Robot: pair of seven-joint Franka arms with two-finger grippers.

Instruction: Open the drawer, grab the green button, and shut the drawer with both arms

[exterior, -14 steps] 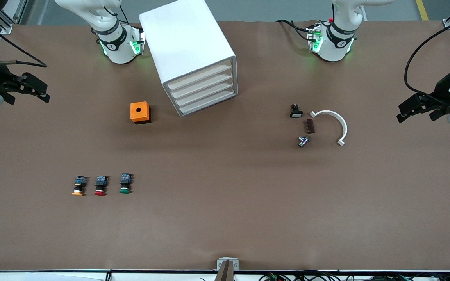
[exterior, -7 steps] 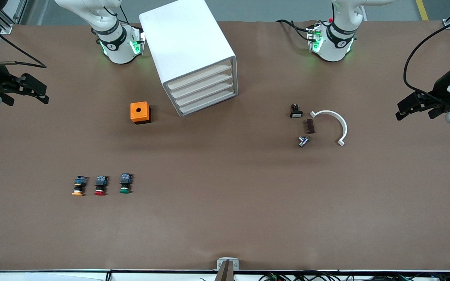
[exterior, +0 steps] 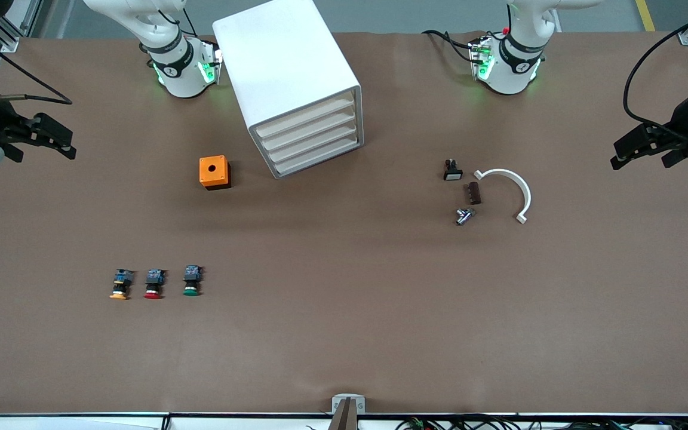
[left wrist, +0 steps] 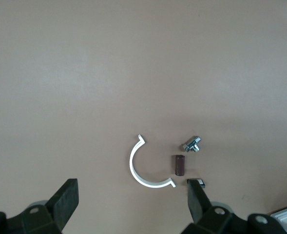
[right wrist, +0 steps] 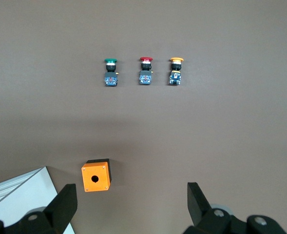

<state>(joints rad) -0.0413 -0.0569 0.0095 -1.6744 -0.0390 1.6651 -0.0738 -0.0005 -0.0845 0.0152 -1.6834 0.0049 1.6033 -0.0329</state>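
The white cabinet (exterior: 287, 77) stands near the robots' bases, and its four pale drawers (exterior: 311, 138) are all shut. The green-capped button (exterior: 191, 280) lies on the table nearer the front camera, toward the right arm's end; it also shows in the right wrist view (right wrist: 111, 73). My right gripper (exterior: 51, 138) hovers open and empty at the right arm's end of the table (right wrist: 132, 200). My left gripper (exterior: 642, 149) hovers open and empty at the left arm's end (left wrist: 132, 200).
An orange box with a round hole (exterior: 214, 172) sits beside the cabinet. A red-capped button (exterior: 153, 283) and a yellow-capped button (exterior: 120, 284) lie beside the green one. A white curved clamp (exterior: 508, 191), brown cylinder (exterior: 474, 193), metal bolt (exterior: 464, 215) and black switch (exterior: 452, 170) lie toward the left arm's end.
My left gripper has shifted a little toward the bases' edge of the table. My right gripper has barely moved. Nothing on the table has moved.
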